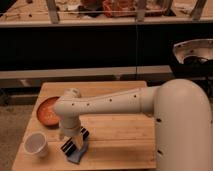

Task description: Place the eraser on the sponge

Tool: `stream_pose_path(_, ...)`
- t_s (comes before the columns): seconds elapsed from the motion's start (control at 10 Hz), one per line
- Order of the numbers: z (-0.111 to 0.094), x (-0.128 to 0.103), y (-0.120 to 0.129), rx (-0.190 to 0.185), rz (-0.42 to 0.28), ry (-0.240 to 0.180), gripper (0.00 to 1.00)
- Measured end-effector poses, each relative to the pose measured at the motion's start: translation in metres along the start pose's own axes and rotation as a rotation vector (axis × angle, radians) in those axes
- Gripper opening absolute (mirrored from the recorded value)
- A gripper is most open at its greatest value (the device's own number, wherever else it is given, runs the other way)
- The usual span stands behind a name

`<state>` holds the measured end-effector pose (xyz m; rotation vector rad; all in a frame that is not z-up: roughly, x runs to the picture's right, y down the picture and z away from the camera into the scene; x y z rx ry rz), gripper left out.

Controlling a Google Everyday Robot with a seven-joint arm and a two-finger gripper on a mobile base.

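The blue sponge (77, 156) lies flat near the front edge of the wooden table (120, 135), left of centre. My gripper (75, 141) points straight down on the end of the white arm (110, 102) and sits right over the sponge, well above its top. It covers most of the sponge. I cannot make out the eraser as a separate thing; the gripper hides the spot where it would be.
A white cup (36, 144) stands at the front left, close to the gripper. An orange plate (46, 111) lies behind it near the left edge. A dark counter and shelving run behind the table, and the robot's white body (182, 130) fills the right side.
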<state>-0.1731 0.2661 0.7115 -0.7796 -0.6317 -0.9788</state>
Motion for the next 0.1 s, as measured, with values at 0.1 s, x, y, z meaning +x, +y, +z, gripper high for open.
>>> stream_pose_path(0.1, -0.0001, 0.0003, 0.0003, 0.0, -0.003, 0.0, 0.8)
